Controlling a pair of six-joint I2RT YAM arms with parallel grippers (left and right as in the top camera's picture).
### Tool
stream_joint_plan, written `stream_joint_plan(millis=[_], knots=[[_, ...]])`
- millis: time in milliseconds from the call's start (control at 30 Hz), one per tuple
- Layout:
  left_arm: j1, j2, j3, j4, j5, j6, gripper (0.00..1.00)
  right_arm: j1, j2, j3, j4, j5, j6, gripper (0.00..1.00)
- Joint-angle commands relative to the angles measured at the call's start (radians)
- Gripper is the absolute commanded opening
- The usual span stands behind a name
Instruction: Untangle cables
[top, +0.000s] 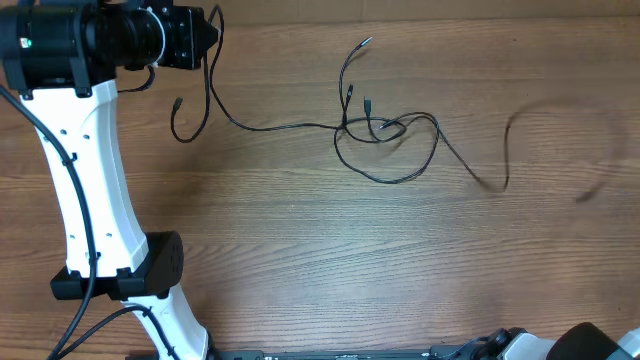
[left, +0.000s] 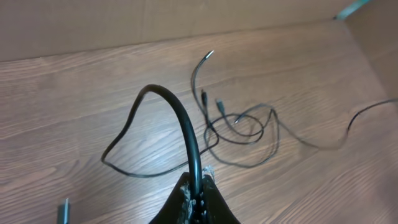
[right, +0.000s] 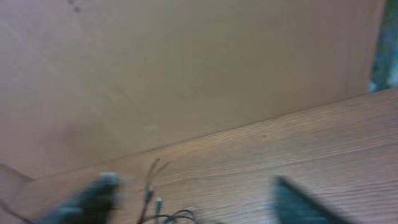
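- Grip: left jaws pressed together on one cable (left: 186, 118); the strand arcs up out of them, then drops to the desk (top: 300, 250) ahead
- Knot (top: 385, 128) lies on the desk well ahead of the left jaws, several loops crossing, a few plug ends (top: 367, 41) poking out of it
- Right jaws spread wide, nothing between them; that view is blurred, a bit of the tangle shows low, beyond the fingers
- One strand (top: 505, 150) leaves the knot on the side away from the left jaws; smeared in overhead, can't tell where its end is
- Risk: nothing pins the knot, so a pull from the left jaws alone likely drags the whole bundle over the desk and opens no loops
- Risk: a hard straight pull could cinch the crossings tighter
- Risk: thin cord may slip out of the pinch under load
- Risk: right jaws closing on the crowded knot could catch two strands at once and lock the tangle
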Motion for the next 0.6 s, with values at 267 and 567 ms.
stream_joint_plan(millis=[267, 567], knots=[[-0.101, -0.026, 0.013, -0.07, -0.025, 0.13, 0.8, 0.2, -0.117, 0.029, -0.177, -0.23, -0.182, 1.0], [-0.124, -0.024, -0.043, -0.085, -0.164, 0.058, 1.0, 0.466, -0.132, 0.027, -0.312, 0.044, -0.283, 1.0]])
